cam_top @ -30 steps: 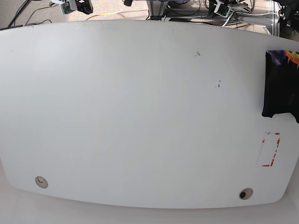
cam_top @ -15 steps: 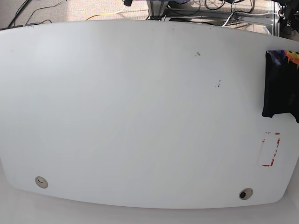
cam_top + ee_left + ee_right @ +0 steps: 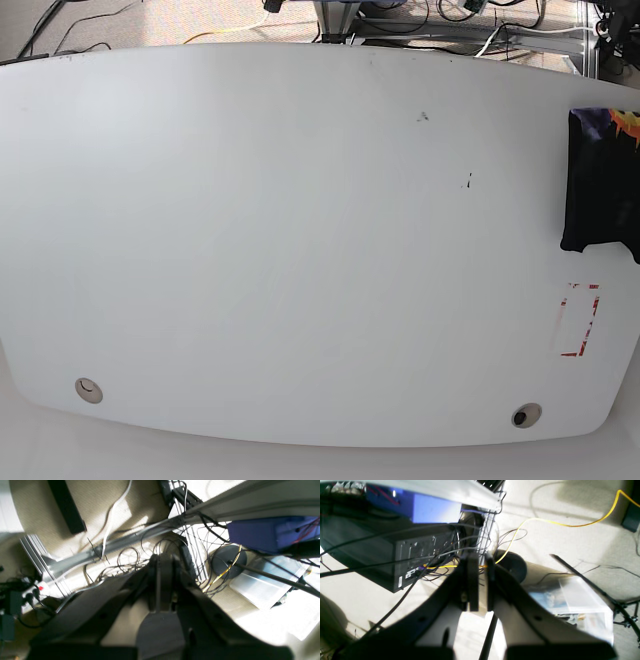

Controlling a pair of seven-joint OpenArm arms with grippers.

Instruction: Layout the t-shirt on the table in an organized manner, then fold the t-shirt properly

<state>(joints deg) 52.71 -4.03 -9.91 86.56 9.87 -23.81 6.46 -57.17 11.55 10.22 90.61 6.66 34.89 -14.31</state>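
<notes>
The t-shirt (image 3: 603, 180) is seen folded into a dark block at the right edge of the desk (image 3: 300, 250) in the base view, partly cut off by the frame, with an orange-yellow print at its upper corner. It lies just above the red dashed rectangle mark (image 3: 578, 320), apart from it. Two round holes (image 3: 89, 390) are seen near the desk's front edge, one at each end. A few dark specks (image 3: 467, 181) are scattered right of centre.

No arm is seen over the desk in the base view. The left gripper (image 3: 163, 562) is aimed at the floor behind the desk, over tangled cables (image 3: 130, 560) and aluminium rails; its fingers (image 3: 154, 565) are pressed together with nothing between them. The right gripper (image 3: 480, 562) is likewise held over the floor, near a black computer case (image 3: 402, 555) and a yellow cable (image 3: 570, 525); its fingers (image 3: 472, 565) are drawn nearly together, only a thin slit left, nothing pinched.
</notes>
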